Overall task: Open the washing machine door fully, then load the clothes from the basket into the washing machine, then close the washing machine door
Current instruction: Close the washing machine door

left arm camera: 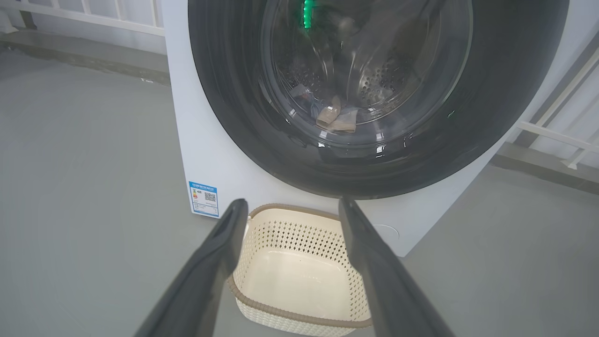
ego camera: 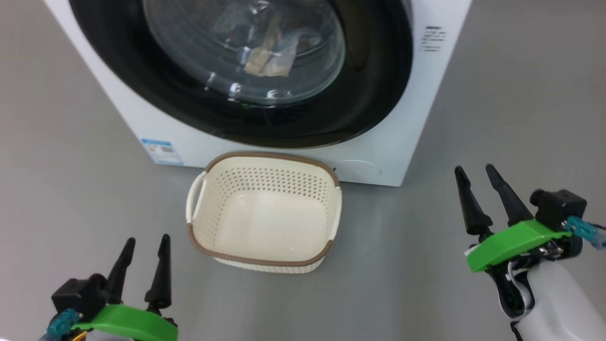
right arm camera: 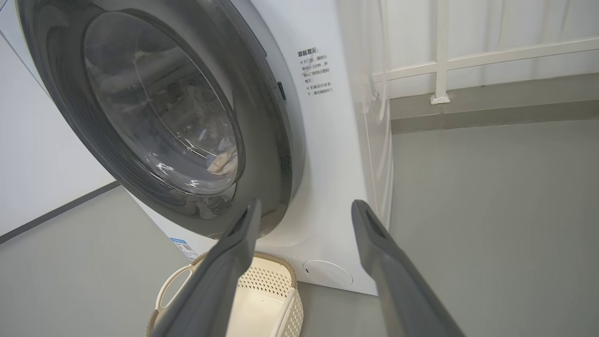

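left gripper [ego camera: 147,239] and right gripper [ego camera: 474,168] hang wide open, empty, before the washing machine [ego camera: 378,142]; basket [ego camera: 265,158] sits empty at its foot. if its door [ego camera: 369,94] hasn't latched, it may swing out.

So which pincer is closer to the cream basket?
The left pincer, at the lower left, sits just beside the cream perforated plastic basket; the right pincer is farther off.

Grey floor [ego camera: 71,199], and the white washing machine [ego camera: 393,142] stands square on it, back toward the floor's far edge. Just in front of its base sits the cream basket [ego camera: 265,182], upright on the floor, brown rim up. Whether they touch, can't tell.
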`<state>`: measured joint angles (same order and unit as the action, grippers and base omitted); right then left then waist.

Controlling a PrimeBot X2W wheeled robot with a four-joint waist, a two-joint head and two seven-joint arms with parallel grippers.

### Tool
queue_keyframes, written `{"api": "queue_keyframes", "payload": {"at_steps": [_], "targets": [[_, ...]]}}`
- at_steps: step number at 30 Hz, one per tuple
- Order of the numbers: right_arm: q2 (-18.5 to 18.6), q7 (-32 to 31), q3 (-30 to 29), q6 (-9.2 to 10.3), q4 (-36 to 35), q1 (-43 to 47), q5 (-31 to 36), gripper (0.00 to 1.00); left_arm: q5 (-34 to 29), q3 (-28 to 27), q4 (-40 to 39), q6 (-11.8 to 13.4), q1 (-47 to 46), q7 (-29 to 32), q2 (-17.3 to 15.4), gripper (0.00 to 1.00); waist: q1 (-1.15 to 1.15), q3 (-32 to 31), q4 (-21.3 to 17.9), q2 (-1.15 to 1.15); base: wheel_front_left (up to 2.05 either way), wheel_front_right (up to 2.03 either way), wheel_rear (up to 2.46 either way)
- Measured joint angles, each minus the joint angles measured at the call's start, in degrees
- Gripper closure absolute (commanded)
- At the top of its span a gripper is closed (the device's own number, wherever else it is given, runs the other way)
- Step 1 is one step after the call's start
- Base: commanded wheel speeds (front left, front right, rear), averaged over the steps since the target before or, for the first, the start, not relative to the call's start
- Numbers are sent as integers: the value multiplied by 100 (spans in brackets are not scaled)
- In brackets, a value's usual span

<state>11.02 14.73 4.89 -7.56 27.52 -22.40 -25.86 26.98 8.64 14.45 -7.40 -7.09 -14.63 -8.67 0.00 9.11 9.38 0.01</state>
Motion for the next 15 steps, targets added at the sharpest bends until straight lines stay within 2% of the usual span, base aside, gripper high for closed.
{"api": "queue_keyframes", "payload": {"at_steps": [15], "targets": [[16, 0, -388, 0, -133, 771, 52, 0, 9, -165, 40, 0, 53, 0, -181, 0, 0, -309, -608, -1, 0, 0, 0]]}}
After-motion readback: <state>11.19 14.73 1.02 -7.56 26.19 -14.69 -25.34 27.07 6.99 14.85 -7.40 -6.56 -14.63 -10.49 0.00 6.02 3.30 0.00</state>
